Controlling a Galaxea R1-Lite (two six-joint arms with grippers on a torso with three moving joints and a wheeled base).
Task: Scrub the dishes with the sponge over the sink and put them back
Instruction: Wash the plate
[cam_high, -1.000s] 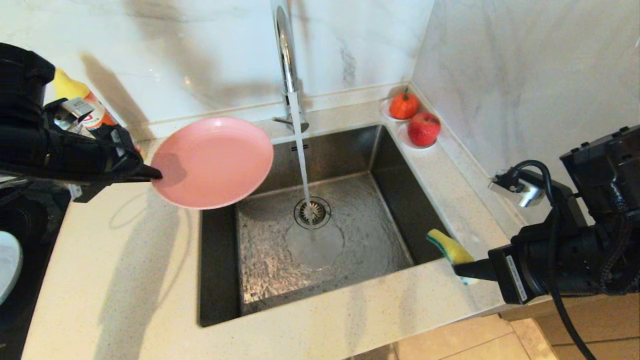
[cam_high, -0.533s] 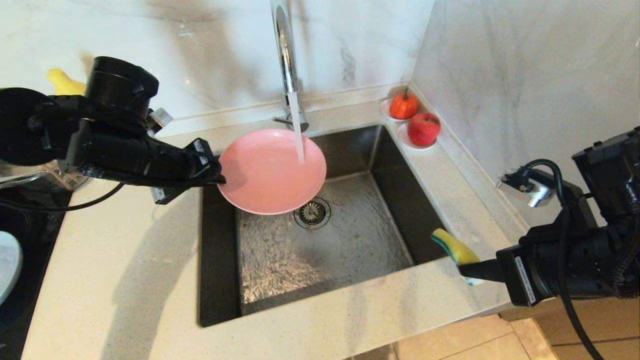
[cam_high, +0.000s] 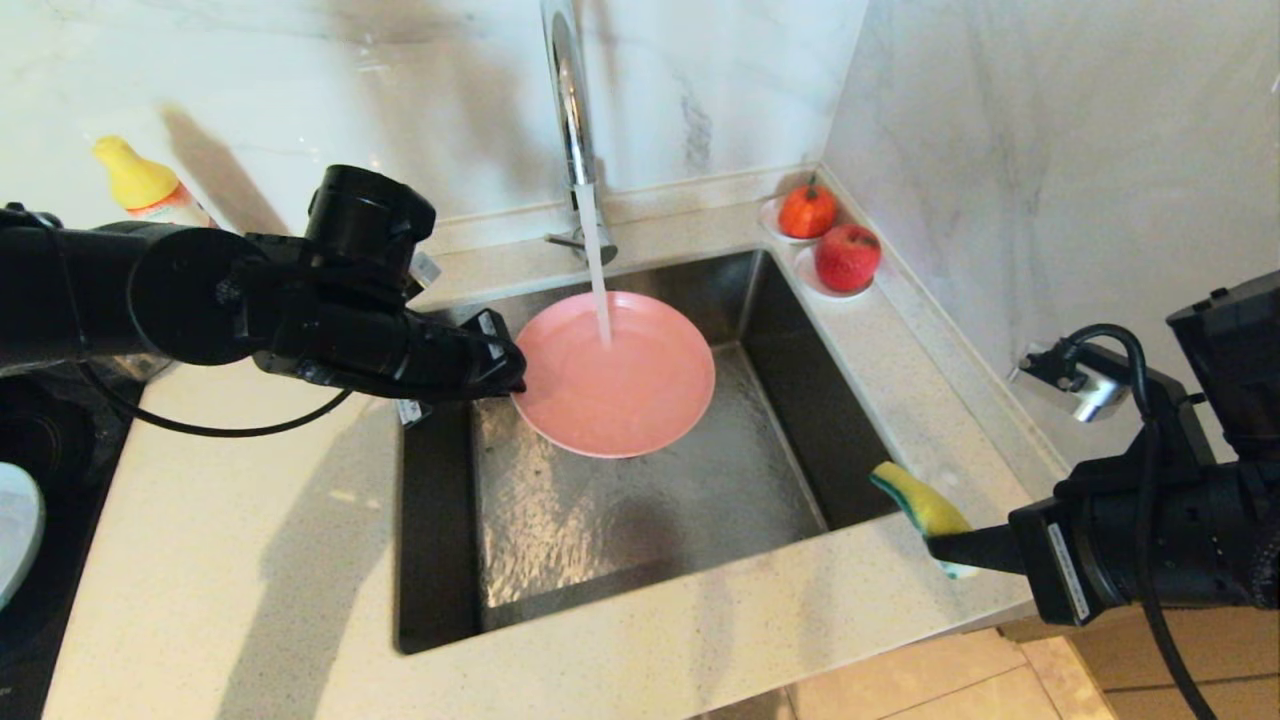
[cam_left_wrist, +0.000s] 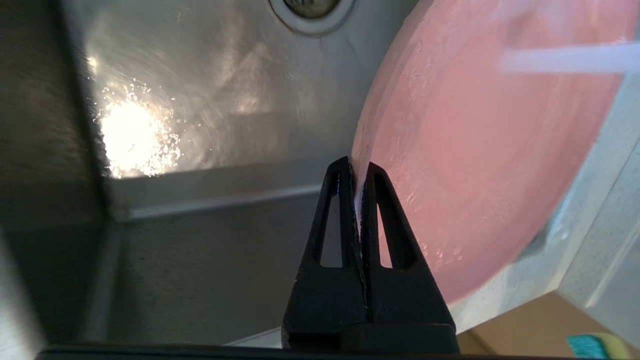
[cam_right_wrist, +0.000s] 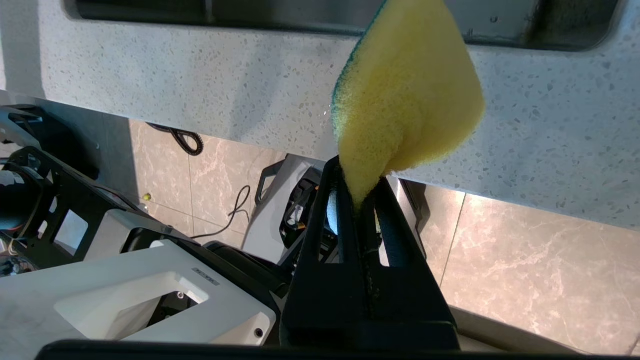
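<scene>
My left gripper (cam_high: 512, 380) is shut on the left rim of the pink plate (cam_high: 615, 375), holding it roughly level above the steel sink (cam_high: 640, 520). Water from the chrome faucet (cam_high: 570, 100) falls onto the plate's middle. In the left wrist view the plate (cam_left_wrist: 500, 150) is pinched between the black fingers (cam_left_wrist: 385, 220) of the left gripper (cam_left_wrist: 356, 170). My right gripper (cam_high: 935, 545) hovers over the countertop just right of the sink's front right corner, shut on the yellow sponge (cam_high: 912, 500). The sponge (cam_right_wrist: 405, 95) sticks out past the right gripper (cam_right_wrist: 357, 180), its green face along one edge.
Two white saucers with an orange fruit (cam_high: 808, 210) and a red apple (cam_high: 847, 257) stand at the back right corner. A yellow-capped bottle (cam_high: 140, 182) stands at the back left wall. A pale blue plate's edge (cam_high: 15, 530) shows at the far left. The countertop (cam_high: 250, 560) surrounds the sink.
The left arm has swung to the right and lowered, carrying the pink plate from above the counter to under the running water. The right arm with the sponge has barely shifted.
</scene>
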